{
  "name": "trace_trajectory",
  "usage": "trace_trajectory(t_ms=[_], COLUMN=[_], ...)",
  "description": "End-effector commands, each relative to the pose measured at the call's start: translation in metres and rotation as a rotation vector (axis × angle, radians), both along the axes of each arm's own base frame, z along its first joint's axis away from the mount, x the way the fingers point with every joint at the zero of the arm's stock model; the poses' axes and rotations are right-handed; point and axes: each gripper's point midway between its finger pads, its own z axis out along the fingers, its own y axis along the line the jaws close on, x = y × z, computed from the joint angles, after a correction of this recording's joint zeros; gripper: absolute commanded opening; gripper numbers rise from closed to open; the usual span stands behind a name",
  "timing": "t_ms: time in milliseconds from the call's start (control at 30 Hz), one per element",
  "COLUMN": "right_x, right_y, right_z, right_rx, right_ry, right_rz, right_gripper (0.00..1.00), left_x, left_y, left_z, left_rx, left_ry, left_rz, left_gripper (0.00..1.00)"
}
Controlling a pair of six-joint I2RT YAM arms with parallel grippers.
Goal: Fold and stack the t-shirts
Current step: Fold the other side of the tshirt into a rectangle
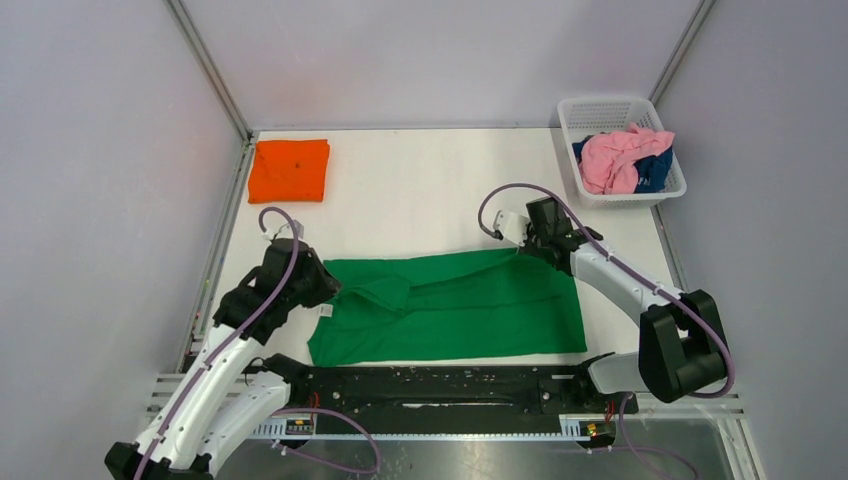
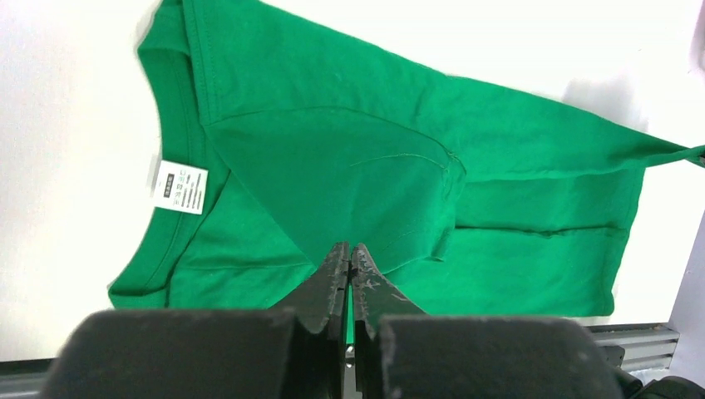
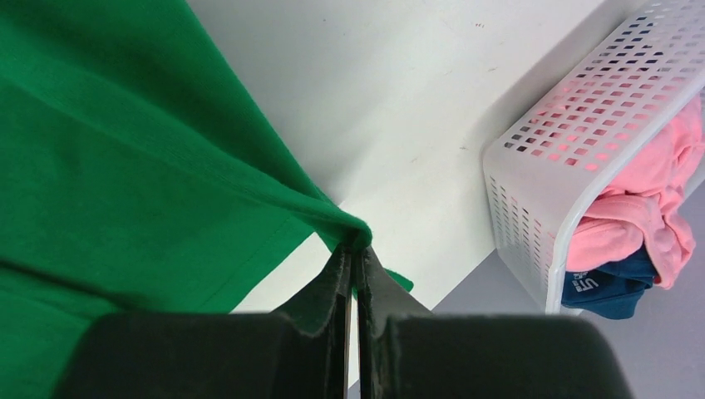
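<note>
White bench [image 1: 430, 190], grey walls all round. The green t-shirt [image 1: 470, 310] lies flat just in front of the arms, with its collar and neck label [image 2: 180, 186] to the left and one long side doubled over. The left jaws are pressed together on a fold by the sleeve, and the right jaws pinch the far hem corner, apparently to keep the cloth taut for a lengthwise fold. The orange t-shirt [image 1: 290, 170] sits folded at the far left, seemingly where the stack begins. The pink t-shirt [image 1: 615, 160] and navy t-shirt [image 1: 655, 172] lie crumpled in the basket [image 1: 600, 103].
</note>
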Motion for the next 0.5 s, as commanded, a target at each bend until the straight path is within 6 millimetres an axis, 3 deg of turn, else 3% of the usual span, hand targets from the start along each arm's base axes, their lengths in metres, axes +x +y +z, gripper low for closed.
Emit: trace_trajectory(t_ms=[0,267,400,467], right_x=[-0.014,-0.051,-0.067,-0.068], right_y=[0.001,-0.018,-0.030,-0.036], right_z=[0.001,-0.037,-0.045,-0.041], right_rx=[-0.011,-0.113,-0.175,-0.203], right_ry=[0.017,0.151,0.196,0.176], right_rz=[0.021,-0.058,-0.118,-0.142], right_gripper=[0.00,0.00,0.05,0.11], left_x=[-0.015,-0.053,-0.076,-0.086], left_y=[0.002,-0.010,-0.013,-0.017], left_z=[-0.010,-0.051,-0.067,-0.071], left_rx=[-0.024,-0.143,-0.176,-0.180], left_ry=[0.035,0.178,0.268,0.307], left_rz=[0.017,0.021,0.023,0.003], left_gripper=[0.00,0.00,0.01,0.08])
